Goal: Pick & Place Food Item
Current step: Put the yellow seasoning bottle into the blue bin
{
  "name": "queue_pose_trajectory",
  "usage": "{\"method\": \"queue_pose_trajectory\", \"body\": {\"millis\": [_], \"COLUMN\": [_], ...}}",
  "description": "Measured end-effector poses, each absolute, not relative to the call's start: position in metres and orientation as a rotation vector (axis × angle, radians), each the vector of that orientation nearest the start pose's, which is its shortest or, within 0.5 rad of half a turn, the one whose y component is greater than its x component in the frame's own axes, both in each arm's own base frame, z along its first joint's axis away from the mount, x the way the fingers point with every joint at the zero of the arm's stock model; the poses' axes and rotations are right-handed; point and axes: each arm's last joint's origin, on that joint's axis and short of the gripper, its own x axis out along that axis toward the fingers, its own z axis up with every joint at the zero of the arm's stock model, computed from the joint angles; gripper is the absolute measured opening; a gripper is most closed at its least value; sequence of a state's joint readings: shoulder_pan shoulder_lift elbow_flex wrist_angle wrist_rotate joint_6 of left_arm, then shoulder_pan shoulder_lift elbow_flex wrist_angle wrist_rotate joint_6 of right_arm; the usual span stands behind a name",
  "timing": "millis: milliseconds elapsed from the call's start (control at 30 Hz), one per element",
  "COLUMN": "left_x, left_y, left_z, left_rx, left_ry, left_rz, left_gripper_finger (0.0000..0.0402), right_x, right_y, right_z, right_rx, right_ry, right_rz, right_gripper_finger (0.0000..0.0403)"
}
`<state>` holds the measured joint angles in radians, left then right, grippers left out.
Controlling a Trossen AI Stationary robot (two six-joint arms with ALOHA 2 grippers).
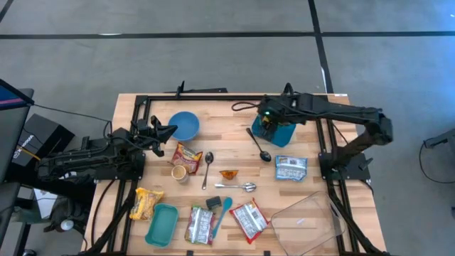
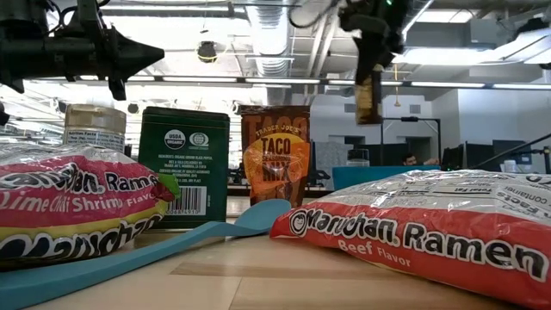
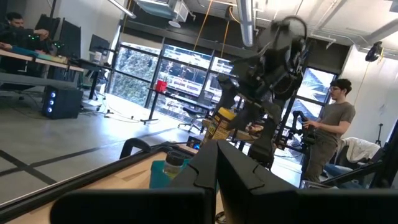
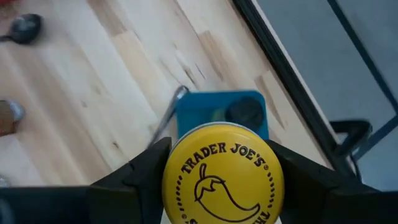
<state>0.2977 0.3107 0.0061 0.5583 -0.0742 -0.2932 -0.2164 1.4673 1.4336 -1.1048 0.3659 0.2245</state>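
Note:
A jar with a yellow Trader Joe's lid (image 4: 222, 177) hangs in my right gripper (image 1: 267, 125), which is shut on it above the table's far right part. A blue square container (image 4: 217, 109) stands on the wood just beyond and below the jar, also seen in the high view as the blue container (image 1: 283, 134). In the low view the jar (image 2: 368, 96) hangs high above the tabletop. My left gripper (image 1: 170, 131) waits shut at the table's left side, beside the blue bowl, touching nothing. My right gripper pinches the jar between its two fingers (image 4: 144, 169), one on each side of the jar just under the yellow lid's rim (image 4: 171, 180). The fingers come slanting down from above. The jar is lifted clear of the table, lid toward the wrist, body hanging below.
A blue bowl (image 1: 184, 125), spoons (image 1: 207, 168), a black spoon (image 1: 259, 144), snack packets (image 1: 291, 168), ramen packs (image 1: 249, 219), a teal tray (image 1: 162, 224) and a clear tub (image 1: 307, 219) lie about the table. A person (image 3: 329, 137) stands beyond the table.

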Motion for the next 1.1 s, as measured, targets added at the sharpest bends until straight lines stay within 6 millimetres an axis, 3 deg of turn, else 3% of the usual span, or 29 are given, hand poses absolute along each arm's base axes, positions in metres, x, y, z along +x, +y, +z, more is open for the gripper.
{"method": "queue_pose_trajectory", "body": {"millis": [233, 633, 1100], "left_x": [0.108, 0.108, 0.108], "left_y": [0.035, 0.035, 0.035], "left_z": [0.192, 0.192, 0.192], "left_rx": [-0.260, -0.260, -0.260], "left_ry": [-0.306, -0.306, -0.306], "left_rz": [0.330, 0.330, 0.330], "left_gripper_finger": [0.0002, 0.0002, 0.0002], "right_x": [0.240, 0.224, 0.216], "right_y": [-0.084, -0.123, -0.140], "right_z": [0.307, 0.261, 0.231], "right_rx": [0.192, 0.369, 0.443], "right_ry": [1.064, 1.081, 1.017], "right_rz": [-0.728, -0.767, -0.777], "right_gripper_finger": [0.0218, 0.0219, 0.0220]}}
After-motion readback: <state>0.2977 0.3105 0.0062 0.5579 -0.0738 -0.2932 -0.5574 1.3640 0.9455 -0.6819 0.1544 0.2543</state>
